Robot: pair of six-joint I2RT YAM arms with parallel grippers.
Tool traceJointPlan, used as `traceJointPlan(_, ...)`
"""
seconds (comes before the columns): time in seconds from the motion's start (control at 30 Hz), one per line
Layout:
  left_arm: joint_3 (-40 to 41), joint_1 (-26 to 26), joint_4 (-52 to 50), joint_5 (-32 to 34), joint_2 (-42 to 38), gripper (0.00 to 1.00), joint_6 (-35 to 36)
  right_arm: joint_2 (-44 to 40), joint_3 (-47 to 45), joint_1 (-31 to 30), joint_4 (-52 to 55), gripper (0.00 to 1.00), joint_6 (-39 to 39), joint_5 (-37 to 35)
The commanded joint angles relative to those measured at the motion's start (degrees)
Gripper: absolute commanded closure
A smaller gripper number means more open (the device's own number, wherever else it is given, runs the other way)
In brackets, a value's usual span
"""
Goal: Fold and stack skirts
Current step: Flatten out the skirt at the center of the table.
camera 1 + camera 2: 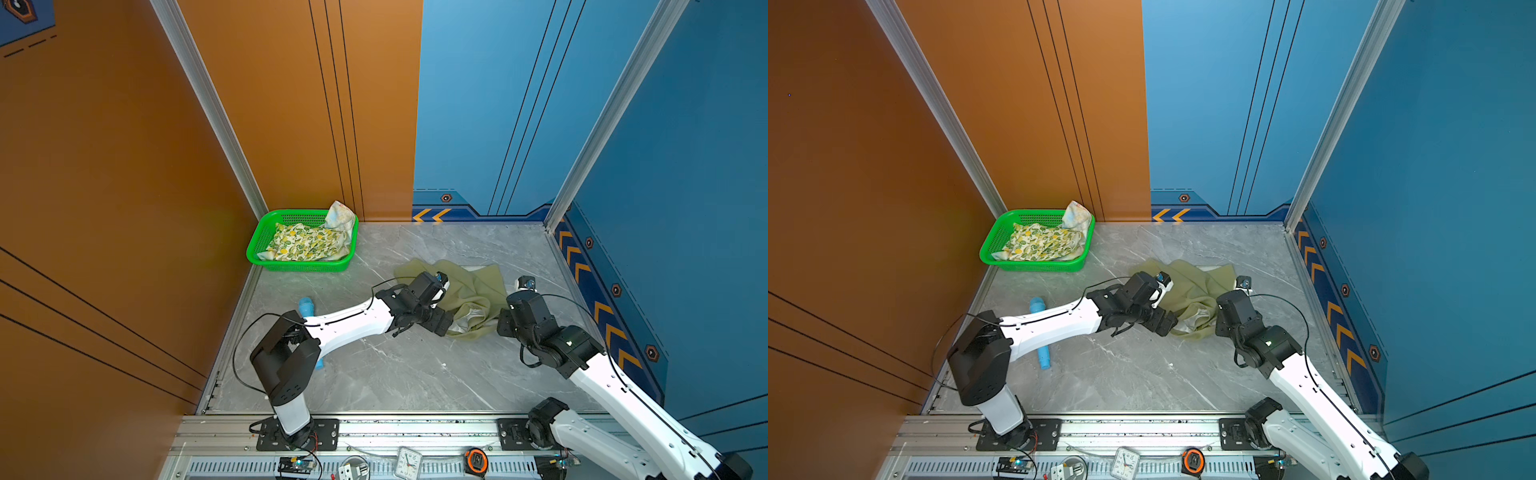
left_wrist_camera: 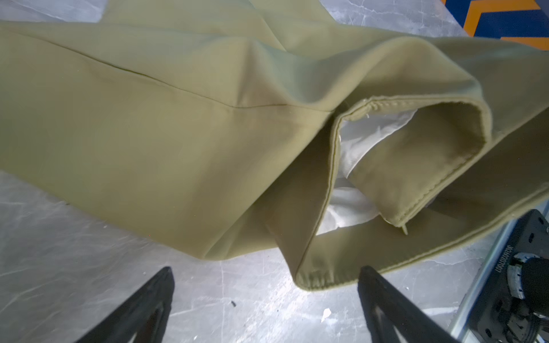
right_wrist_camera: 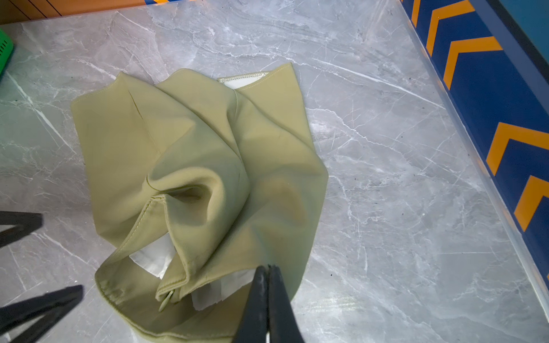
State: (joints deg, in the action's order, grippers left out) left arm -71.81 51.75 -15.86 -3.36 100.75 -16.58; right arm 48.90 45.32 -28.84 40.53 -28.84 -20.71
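Looking along your right wrist view, you see the right gripper [image 3: 269, 267] pressed together, pinching an edge of the crumpled plain olive-green cloth skirt [image 1: 473, 291]. The skirt lies on the grey marble-patterned table [image 1: 395, 374] between both arms. Your left gripper [image 2: 266, 268] is spread wide, with the skirt's stitched hem just beside its fingertips. The white lemon-print skirt [image 1: 303, 243] and the pastel flowered skirt [image 1: 341, 218] sit in the green perforated plastic basket [image 1: 257, 241].

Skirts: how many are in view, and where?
3. The olive-green skirt lies crumpled on the table; the lemon-print skirt lies in the green basket; the pastel floral skirt is bunched at the basket's far corner. Others could be hidden underneath.
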Motion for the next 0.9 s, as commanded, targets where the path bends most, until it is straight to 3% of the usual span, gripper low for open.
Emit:
traceJointPlan(0.0,-3.9,1.5,2.9,-1.7,3.5,0.04,-0.3,-1.2,-0.7,0.6,0.5,1.00,-1.2,0.9)
traceJointPlan(0.17,-10.0,2.0,3.2,-0.6,10.0,0.13,-0.1,-1.6,-0.6,0.7,0.2,1.00,-1.2,0.9)
traceJointPlan(0.3,-16.3,2.0,4.2,-2.0,14.8,0.32,0.3,-1.8,-0.2,0.8,0.1,1.00,-1.2,0.7)
traceJointPlan(0.37,-19.6,2.2,4.6,-3.3,17.6,0.53,1.2,-1.9,0.3,1.0,0.2,1.00,-1.1,0.4)
traceJointPlan(0.43,-21.8,1.8,4.5,-3.4,18.9,0.82,1.3,-1.9,1.1,1.5,0.2,1.00,-0.5,0.3)
traceJointPlan(0.5,-23.1,0.8,4.0,-3.2,18.3,1.00,1.2,-1.6,2.1,2.2,0.3,1.00,0.1,0.5)
traceJointPlan(0.87,-22.4,-10.4,-6.9,6.3,-1.1,1.00,2.6,1.4,14.6,6.1,2.2,1.00,4.6,-0.1)
